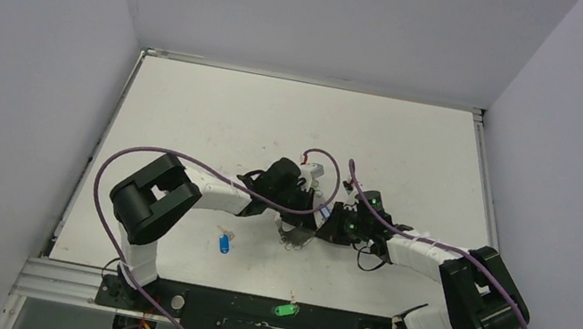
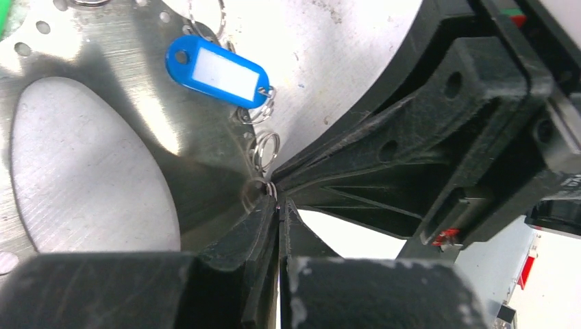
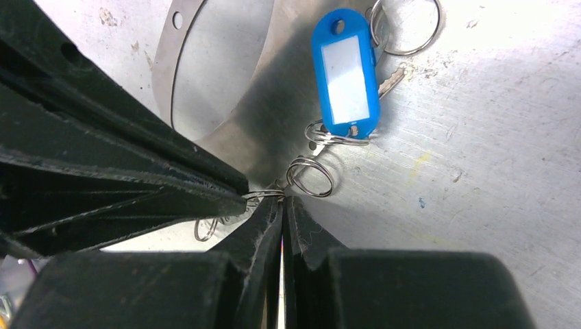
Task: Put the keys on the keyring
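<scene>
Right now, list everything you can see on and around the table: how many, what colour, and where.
keyring: one, silvery hoop with rim holes, table centre between the two grippers.
tagged key: one, blue tag with white label, lying at the hoop's rim.
small split rings: several, silver, chained from that tag toward the rim.
loose key: one, blue, on the table beside the left arm.
green keys: two, bright green, one on the black base rail, one at the hoop's rim.
table: one, white.
cables: purple, along both arms.
left gripper: black, shut, tips at a split ring.
right gripper: black, shut, tips at the same spot.
</scene>
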Motion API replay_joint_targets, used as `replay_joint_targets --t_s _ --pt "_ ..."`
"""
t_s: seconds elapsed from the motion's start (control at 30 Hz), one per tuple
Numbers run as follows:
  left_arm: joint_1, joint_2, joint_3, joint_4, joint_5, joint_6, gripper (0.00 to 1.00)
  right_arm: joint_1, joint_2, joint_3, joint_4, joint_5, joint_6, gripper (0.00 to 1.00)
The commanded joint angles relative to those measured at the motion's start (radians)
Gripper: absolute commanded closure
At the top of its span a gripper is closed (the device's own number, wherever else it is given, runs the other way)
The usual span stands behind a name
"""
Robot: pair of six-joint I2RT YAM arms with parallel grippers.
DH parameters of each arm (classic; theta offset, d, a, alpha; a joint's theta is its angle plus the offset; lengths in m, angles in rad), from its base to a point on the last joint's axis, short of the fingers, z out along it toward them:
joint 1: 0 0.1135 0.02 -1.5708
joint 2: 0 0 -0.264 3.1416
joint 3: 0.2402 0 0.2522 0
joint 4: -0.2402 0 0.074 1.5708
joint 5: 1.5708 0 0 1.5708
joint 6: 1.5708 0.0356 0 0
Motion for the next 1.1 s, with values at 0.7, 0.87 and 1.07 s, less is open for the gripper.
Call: replay_joint_targets --t_s 0.7,0.87,1.07 --pt "-0.011 -0.044 -0.049 0.025 -0.021 -0.014 0.54 -0.003 -0.089 -0.06 -0.026 0.061 0.01 1.0" --pt "-0.011 -0.006 -0.054 0.081 0.005 -0.046 0.66 -0.003 -0.022 -0.063 0.028 0.052 0.025 1.0" --pt "-0.014 0.008 -0.053 0.105 0.014 -0.054 0.73 0.004 0.049 -0.063 0.096 0.038 0.048 1.0"
